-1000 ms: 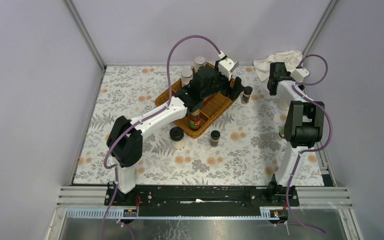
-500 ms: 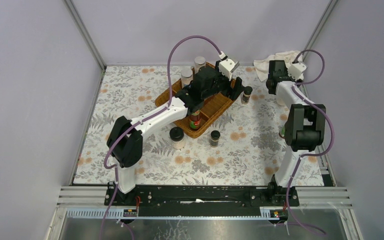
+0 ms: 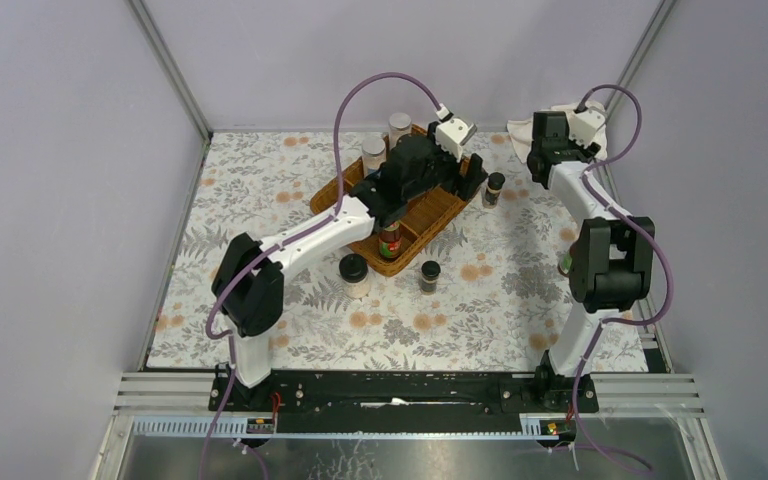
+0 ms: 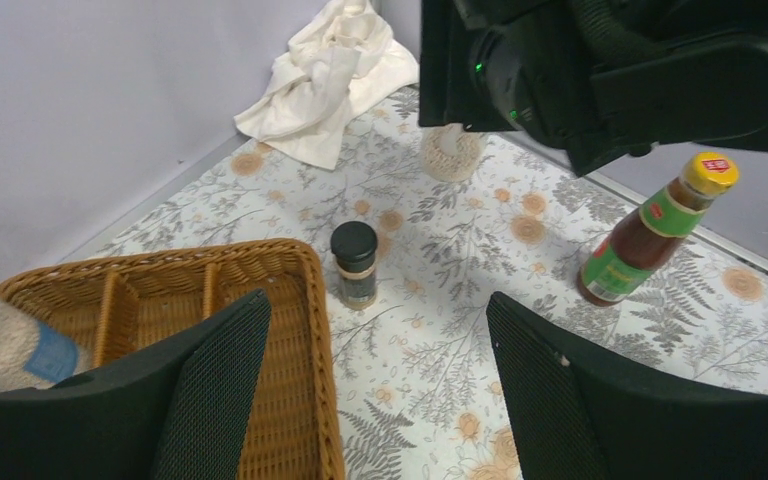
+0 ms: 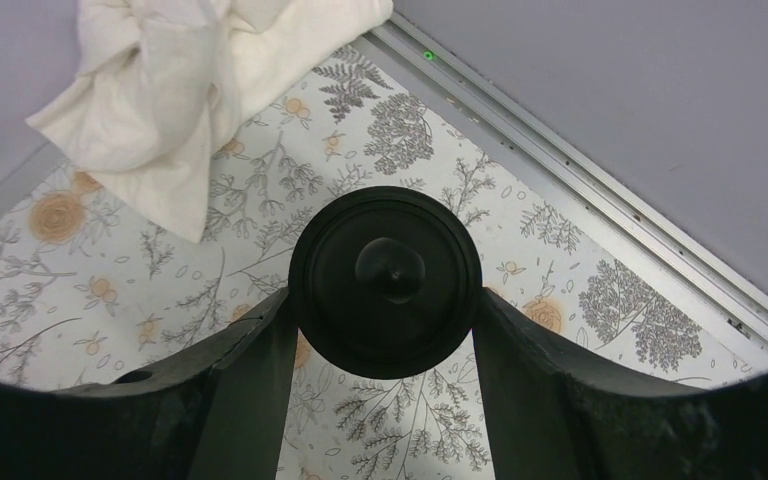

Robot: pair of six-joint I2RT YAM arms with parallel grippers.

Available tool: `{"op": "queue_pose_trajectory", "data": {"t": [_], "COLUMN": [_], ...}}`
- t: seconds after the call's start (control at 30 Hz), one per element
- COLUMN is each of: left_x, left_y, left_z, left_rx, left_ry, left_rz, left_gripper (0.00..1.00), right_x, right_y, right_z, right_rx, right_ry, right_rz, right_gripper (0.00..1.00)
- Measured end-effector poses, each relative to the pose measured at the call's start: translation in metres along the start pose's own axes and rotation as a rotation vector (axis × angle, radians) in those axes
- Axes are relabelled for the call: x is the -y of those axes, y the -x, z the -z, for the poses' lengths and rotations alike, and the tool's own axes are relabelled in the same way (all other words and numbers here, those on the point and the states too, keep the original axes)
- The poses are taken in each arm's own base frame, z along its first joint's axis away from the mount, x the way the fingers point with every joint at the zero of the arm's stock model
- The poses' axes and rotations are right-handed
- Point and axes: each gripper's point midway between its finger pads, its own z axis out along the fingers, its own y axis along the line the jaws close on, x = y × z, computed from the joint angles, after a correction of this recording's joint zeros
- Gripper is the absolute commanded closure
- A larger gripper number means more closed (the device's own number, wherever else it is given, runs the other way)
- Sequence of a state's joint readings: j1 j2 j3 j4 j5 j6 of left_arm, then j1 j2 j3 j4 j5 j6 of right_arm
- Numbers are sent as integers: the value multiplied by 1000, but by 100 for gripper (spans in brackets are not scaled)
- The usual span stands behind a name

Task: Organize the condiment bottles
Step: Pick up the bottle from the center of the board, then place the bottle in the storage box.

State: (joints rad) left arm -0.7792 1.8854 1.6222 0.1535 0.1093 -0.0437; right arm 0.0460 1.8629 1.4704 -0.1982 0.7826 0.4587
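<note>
The round black-lidded pale jar [image 5: 384,262] is clamped at its lid by the right tool [image 5: 384,305]. It is judged rigid, light and smooth. The left tool [image 4: 375,312] is held apart and empty.

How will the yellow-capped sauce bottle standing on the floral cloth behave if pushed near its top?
The sauce bottle stands tall on a narrow base, so a high push would probably tip it. It looks filled nearly to the neck, so likely heavy for its size.

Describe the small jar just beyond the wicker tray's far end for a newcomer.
Find the brown wicker tray mid-table. On the floral table just past its far right end stands a short dark jar. Black-lidded, unlike the taller yellow-capped sauce bottle nearby.
</note>
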Motion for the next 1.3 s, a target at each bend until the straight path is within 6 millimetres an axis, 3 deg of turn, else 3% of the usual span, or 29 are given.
{"op": "queue_pose_trajectory", "data": {"t": [0.1, 0.23, 0.3, 0.43, 0.67, 0.77, 0.97, 1.17, 1.3], "left_x": [-7, -29, -51, -123, -197, -221, -256, -280, -287], "left_y": [2, 22, 35, 58, 71, 78, 85, 72, 66], "left_z": [5, 17, 26, 49, 79, 92, 110, 116, 117], "left_rx": [0, 35, 60, 114, 157, 179, 205, 189, 180], "left_ry": [32, 80, 117, 236, 357, 399, 469, 521, 536], "left_rz": [-13, -9, 12, 67, 156, 187, 217, 247, 262], "left_gripper": [17, 19, 19, 20, 23, 23, 23, 24, 24], "right_x": [-4, -15, -22, -42, -91, -115, -165, -211, -231], "right_y": [9, 29, 37, 56, 101, 109, 95, 50, 24], "right_z": [5, 11, 16, 30, 66, 78, 92, 108, 119], "right_rx": [9, 35, 47, 68, 131, 140, 112, 53, 20], "right_ry": [27, 69, 93, 169, 345, 427, 561, 671, 724], "right_rz": [1, -8, -10, -8, -10, -1, 74, 195, 264], "right_gripper": [100, 100, 100, 100, 100, 100, 100, 100, 100]}}
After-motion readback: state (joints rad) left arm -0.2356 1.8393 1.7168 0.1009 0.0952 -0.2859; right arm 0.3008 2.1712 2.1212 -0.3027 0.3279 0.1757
